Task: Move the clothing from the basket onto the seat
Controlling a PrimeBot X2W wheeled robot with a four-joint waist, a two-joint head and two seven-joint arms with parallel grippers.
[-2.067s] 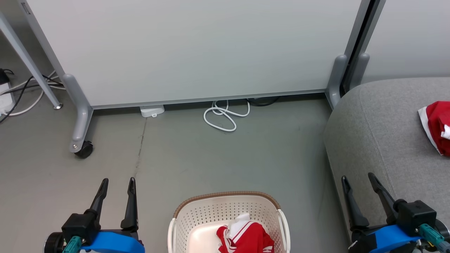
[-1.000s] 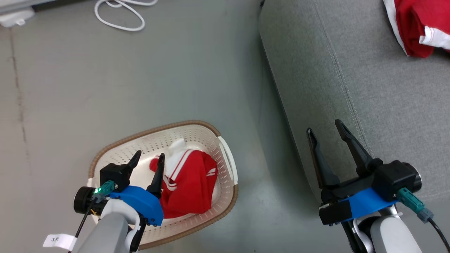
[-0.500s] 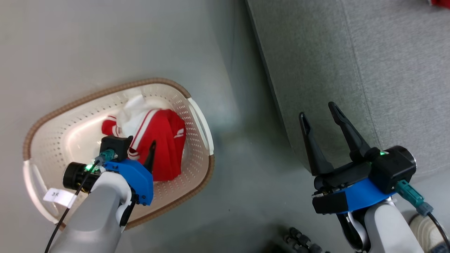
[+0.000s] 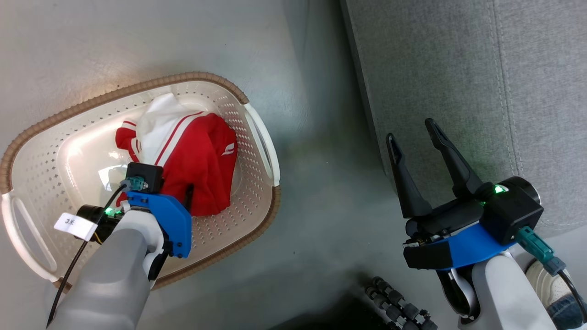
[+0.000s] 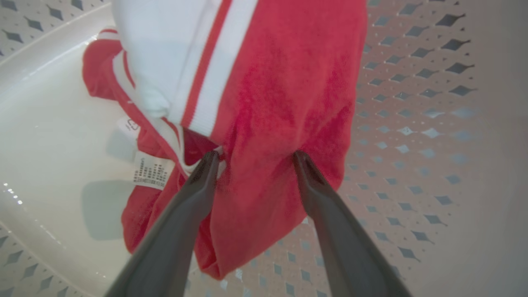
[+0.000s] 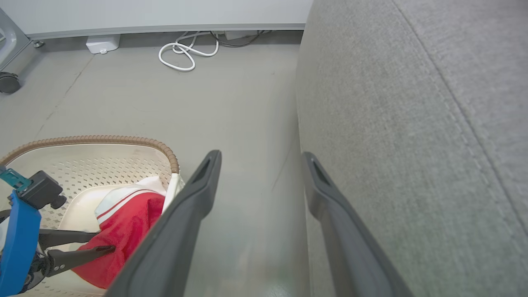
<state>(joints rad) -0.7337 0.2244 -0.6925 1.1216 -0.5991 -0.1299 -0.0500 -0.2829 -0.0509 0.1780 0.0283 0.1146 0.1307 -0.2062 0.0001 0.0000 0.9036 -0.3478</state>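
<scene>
– Basket [image 4: 50, 156] on the grey floor [image 4: 312, 206], just left of the seat [image 4: 458, 68]. The clothing [image 4: 197, 156] lies bunched inside it, red with a white panel, toward the basket's right wall.
– And the left gripper [image 5: 255, 156]?
– Down in the basket, jaws wide, one fingertip on either side of a red fold. In the left wrist view both tips touch the cloth, but nothing is pinched. The fabric bulges between them.
– Is that a care label?
– Yes, a white label [image 5: 152, 175] hangs out at the garment's left edge, over the basket's smooth bottom.
– What about the right side?
– The right gripper [image 4: 410, 130] hangs in the air, fingers spread wide, holding nothing. It's above the strip of floor between basket and seat, just beside the seat's left edge.
– Anything farther off?
– The right wrist view shows a white cable [image 6: 181, 55] coiled on the floor at the foot of a pale wall panel [image 6: 165, 12].
</scene>
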